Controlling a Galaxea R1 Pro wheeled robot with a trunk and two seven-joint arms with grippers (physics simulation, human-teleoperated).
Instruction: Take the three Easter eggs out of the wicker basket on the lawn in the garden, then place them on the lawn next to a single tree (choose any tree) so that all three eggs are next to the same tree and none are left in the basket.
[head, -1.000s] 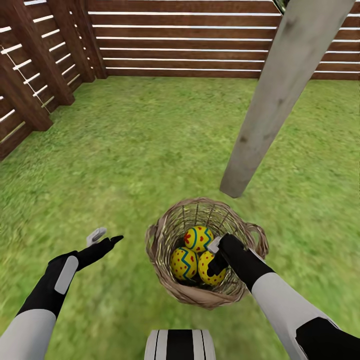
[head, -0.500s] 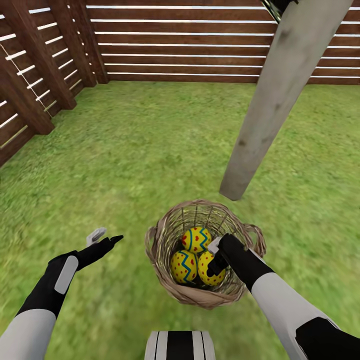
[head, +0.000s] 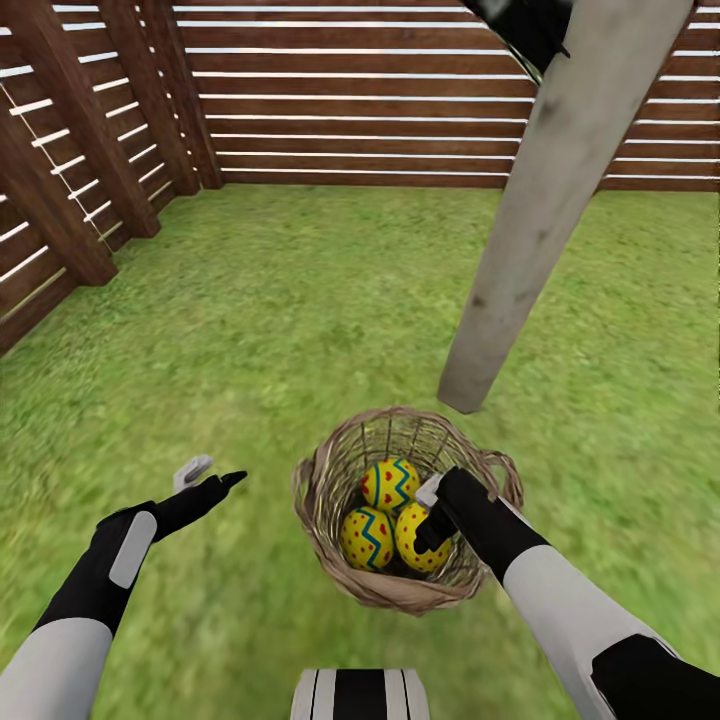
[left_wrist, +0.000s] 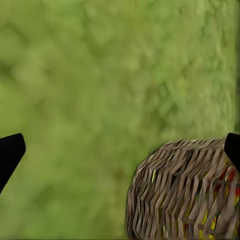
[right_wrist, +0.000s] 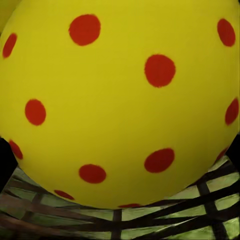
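The wicker basket stands on the lawn at the foot of the pale tree trunk. Three Easter eggs lie inside it: one at the back, one at the front left, one at the front right. My right gripper reaches into the basket and is closed on the front right egg, a dark fingertip on each side. My left gripper hovers open over the grass left of the basket, holding nothing.
A brown slatted wooden fence closes the lawn at the back and on the left. Open grass lies all around the trunk and the basket. The top of my base shows at the bottom edge.
The whole head view has shifted a little, so fence and trunk sit lower in the picture. Both arms hold the same poses, and the eggs still lie in the basket.
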